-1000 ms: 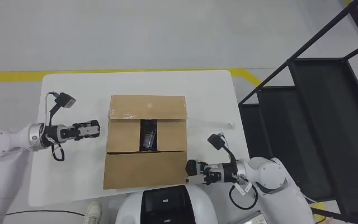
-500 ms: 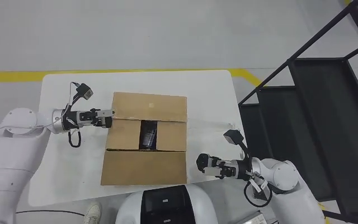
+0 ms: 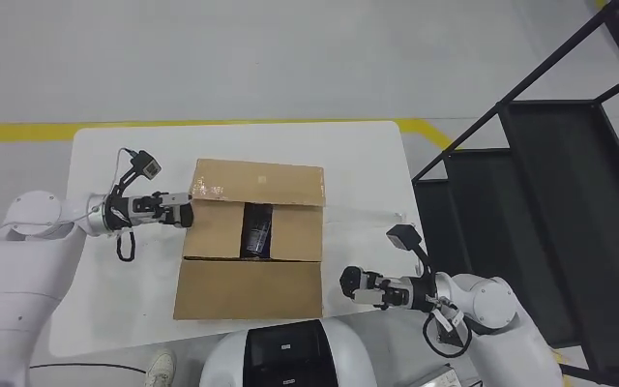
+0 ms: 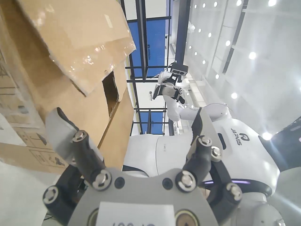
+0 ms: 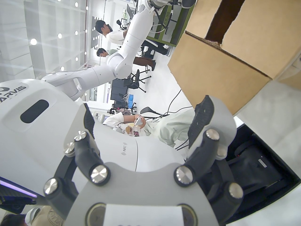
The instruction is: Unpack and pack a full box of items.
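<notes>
The white table (image 3: 377, 160) carries the cardboard box (image 3: 250, 290) at its middle, close in front of the robot. The box is bulky. I judge its walls stiff, its flaps bendy and easily creased, and the shiny tape on them slick. The far flap (image 3: 257, 182) stands partly lifted, and its thin free edge near a corner looks the best place to pinch. The two inner flaps (image 3: 215, 232) lie folded in, leaving a gap between them.

The left claw (image 3: 184, 211) sits at the box's left far corner, spread wide and empty, one finger (image 4: 57, 128) close against the side wall. The right claw (image 3: 350, 283) rests apart from the box's right near corner, likewise spread and empty. A dark item (image 3: 256, 232) shows through the gap; what it is I cannot tell.
</notes>
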{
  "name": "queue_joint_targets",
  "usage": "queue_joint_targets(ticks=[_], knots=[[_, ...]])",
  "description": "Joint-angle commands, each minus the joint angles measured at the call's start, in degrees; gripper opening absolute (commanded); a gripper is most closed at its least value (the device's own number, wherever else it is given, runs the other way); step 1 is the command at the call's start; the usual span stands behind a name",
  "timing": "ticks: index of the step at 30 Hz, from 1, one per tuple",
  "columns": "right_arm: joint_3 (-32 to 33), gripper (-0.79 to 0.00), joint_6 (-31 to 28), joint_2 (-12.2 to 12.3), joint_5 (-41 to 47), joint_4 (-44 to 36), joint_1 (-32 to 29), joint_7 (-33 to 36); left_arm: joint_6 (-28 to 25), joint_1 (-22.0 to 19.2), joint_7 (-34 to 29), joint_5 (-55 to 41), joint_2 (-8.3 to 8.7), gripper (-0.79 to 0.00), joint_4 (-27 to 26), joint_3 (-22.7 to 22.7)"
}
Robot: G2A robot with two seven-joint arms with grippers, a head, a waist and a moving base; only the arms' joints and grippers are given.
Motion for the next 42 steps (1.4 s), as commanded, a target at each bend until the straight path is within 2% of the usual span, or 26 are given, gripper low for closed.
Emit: queue_joint_targets(ticks=[1,9,16,24,29,39,42], knots=[[0.16,0.0,-0.13,0.12,0.35,0.07,-0.1,-0.36,0.42,-1.5,-1.32,-1.75,-0.57,0.0,0.62,1.14],[0.74,0.0,-0.09,0.56,1.15,0.42,-0.61,-1.45,0.68,-8.89,-2.04,-2.83,-3.11,0.0,5.35,6.08],[0.76,0.0,-0.12,0.93,1.38,0.37,-0.71,-2.07,0.14,-15.85,-3.21,-7.5,-5.71,0.0,10.92,8.89],[0.24,0.0,0.39,1.27,1.02,0.55,-0.27,-3.27,-3.02,-23.18,1.33,-7.37,-9.28,0.0,19.85,13.05],[-0.92,0.0,2.58,1.44,0.13,1.6,1.18,-4.01,-3.02,-23.18,1.33,-7.37,-9.28,0.0,19.85,13.05],[-0.92,0.0,2.58,1.44,0.13,1.6,1.18,-4.01,-3.02,-23.18,1.33,-7.37,-9.28,0.0,19.85,13.05],[-0.92,0.0,2.58,1.44,0.13,1.6,1.18,-4.01,-2.1,-22.75,4.33,-7.19,-9.32,0.0,18.39,12.7]])
